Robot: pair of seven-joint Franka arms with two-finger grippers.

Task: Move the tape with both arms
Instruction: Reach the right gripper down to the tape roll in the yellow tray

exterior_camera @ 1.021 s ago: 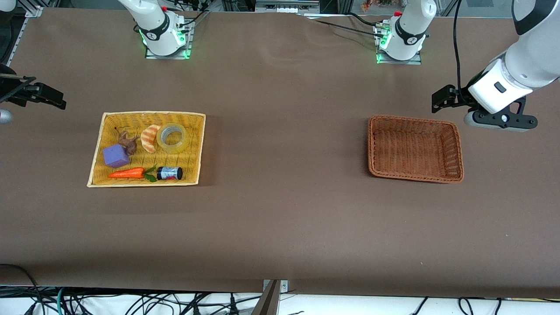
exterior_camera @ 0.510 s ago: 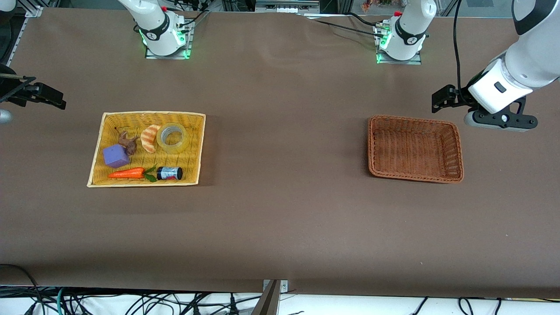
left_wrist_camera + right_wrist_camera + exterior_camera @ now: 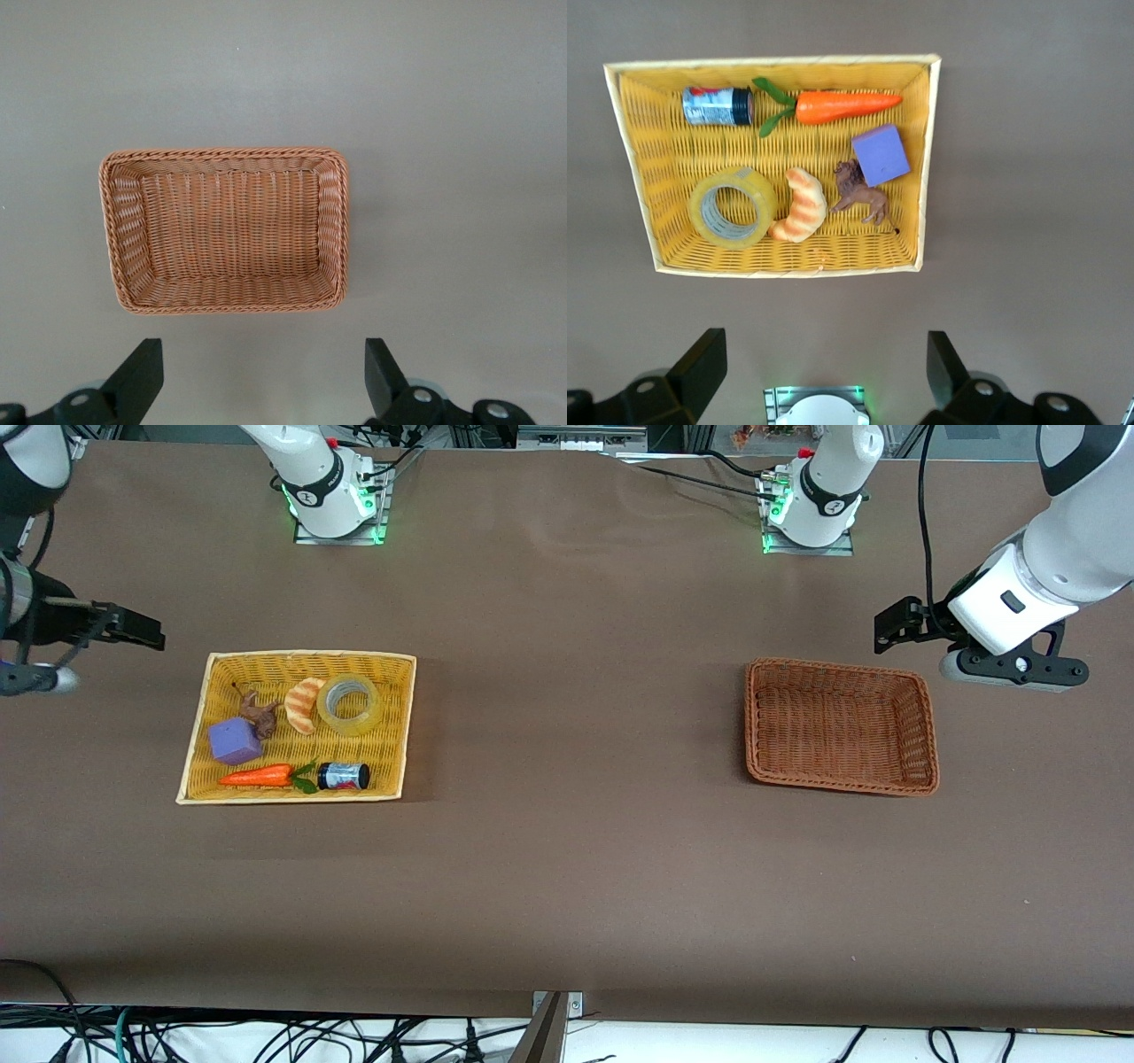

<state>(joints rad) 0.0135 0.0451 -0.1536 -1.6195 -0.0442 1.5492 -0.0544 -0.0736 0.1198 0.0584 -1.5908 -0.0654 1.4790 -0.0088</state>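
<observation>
We are at the approach: the tape (image 3: 351, 704) lies untouched in the yellow basket (image 3: 400, 726) (beside the croissant toy (image 3: 303, 705)). Next, we judge, the right hand (image 3: 819, 370), fingers spread and high over the bench (image 3: 567, 850) near that basket, must descend onto it. The left hand (image 3: 263, 376) waits, likewise spread, by the brown basket (image 3: 926, 726).

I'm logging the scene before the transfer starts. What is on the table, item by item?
yellow basket: 1, yellow wicker, toward the right arm's end
tape: 1, translucent yellowish, in the yellow basket
croissant toy: 1, striped orange, beside the tape
animal figure: 1, brown, beside the croissant toy
cube: 1, purple, in the yellow basket
carrot: 1, orange, nearer the camera than the cube
jar: 1, dark, lying beside the carrot
brown basket: 1, brown wicker, holding nothing, toward the left arm's end
right gripper: open, over bare table beside the yellow basket
left gripper: open, beside the brown basket
</observation>
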